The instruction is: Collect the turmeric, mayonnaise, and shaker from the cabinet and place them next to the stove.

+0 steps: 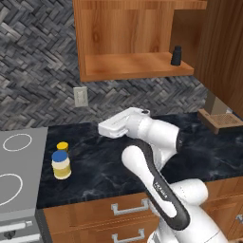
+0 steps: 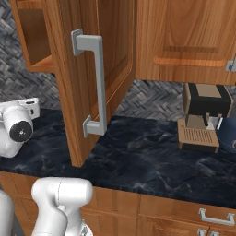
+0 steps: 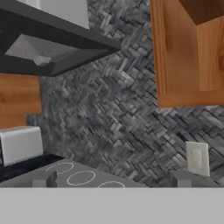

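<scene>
The mayonnaise stands on the black countertop just right of the stove, and the turmeric stands right behind it. The small dark shaker stands at the right end of the shelf in the cabinet. My gripper hovers over the counter, to the right of the two jars and well below the shaker, pointing left toward the stove. In the hand view my gripper is open with nothing between its fingertips, and the stove lies ahead.
The cabinet's open door with its silver handle hangs out over the counter to the right of the arm. A coffee machine stands further right. A wall outlet sits on the backsplash, and a range hood hangs above the stove.
</scene>
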You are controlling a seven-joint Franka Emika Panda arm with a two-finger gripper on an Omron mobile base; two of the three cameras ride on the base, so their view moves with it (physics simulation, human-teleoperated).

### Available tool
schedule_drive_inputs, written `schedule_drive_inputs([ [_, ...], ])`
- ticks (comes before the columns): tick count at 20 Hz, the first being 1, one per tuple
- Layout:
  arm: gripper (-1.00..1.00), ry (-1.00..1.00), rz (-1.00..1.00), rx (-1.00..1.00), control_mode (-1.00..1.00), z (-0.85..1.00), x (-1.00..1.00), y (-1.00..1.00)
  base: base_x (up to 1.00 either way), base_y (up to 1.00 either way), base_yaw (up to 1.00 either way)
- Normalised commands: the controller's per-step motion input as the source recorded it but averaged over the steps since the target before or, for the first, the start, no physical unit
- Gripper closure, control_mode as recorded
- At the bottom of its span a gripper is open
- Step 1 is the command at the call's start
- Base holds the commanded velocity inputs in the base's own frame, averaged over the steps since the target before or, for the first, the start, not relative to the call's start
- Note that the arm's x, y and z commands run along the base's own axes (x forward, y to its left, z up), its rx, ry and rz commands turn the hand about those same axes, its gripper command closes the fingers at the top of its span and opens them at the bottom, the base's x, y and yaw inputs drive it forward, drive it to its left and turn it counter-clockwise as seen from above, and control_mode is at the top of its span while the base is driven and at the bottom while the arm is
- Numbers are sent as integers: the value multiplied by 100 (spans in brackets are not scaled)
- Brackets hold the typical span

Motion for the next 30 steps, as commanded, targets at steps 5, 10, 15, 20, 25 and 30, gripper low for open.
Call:
schedule_drive_inputs([
  [5,-100,23,-44,0,-100,51,-18,-45,0,0,0],
  [10,-100,23,-42,0,-100,52,-20,-52,0,0,0],
  [15,-100,21,-39,0,-100,47,-25,-56,0,0,0],
  [20,-100,14,-32,0,-100,34,-34,-61,0,0,0],
  [25,-100,1,-14,-1,-100,30,-49,-55,0,0,0],
  [30,-100,0,-2,-1,-100,20,-17,-23,0,0,0],
])
